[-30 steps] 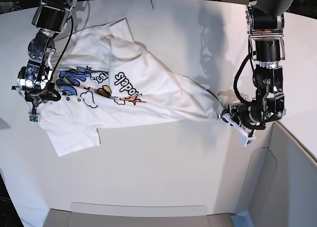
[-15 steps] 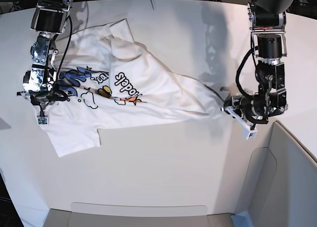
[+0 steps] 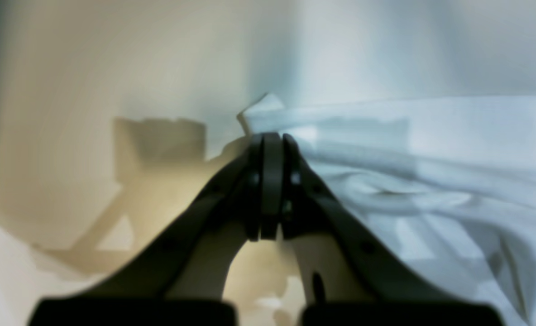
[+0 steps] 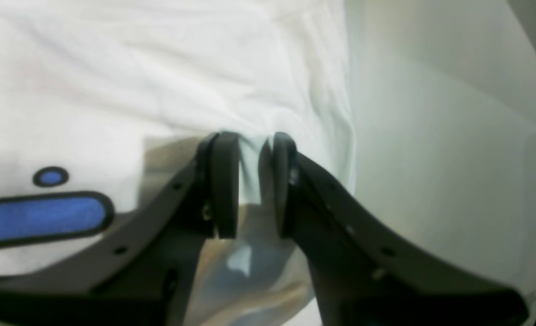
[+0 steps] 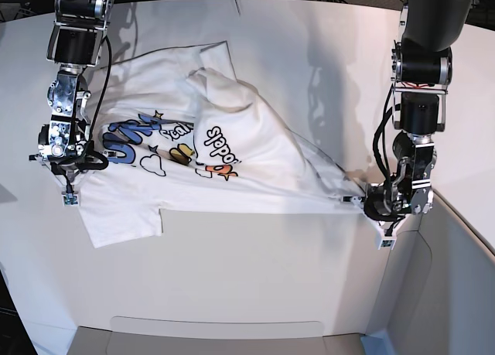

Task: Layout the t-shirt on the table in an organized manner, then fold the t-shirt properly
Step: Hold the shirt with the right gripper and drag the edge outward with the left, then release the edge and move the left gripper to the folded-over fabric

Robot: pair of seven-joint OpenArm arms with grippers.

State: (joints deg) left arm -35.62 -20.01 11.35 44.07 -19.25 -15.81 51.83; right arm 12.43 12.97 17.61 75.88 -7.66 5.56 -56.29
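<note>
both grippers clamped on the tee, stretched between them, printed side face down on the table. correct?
Not quite: the print faces up. The base view shows the lettering on top of the t-shirt. Also, only the left gripper pinches fabric; the right gripper is part open above it, and the shirt stretches between them over the table.

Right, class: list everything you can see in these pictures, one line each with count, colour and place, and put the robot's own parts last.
t-shirt: one, white with blue, yellow and orange print, stretched across the table between the two claws, partly bunched.
table: one, white, under everything.
grey panel: one, pale grey, base view's lower right corner.
left claw: one, black, shut on the t-shirt's drawn-out corner, base view's right.
right claw: one, black, part open above the t-shirt's edge near the blue print, base view's left.
</note>
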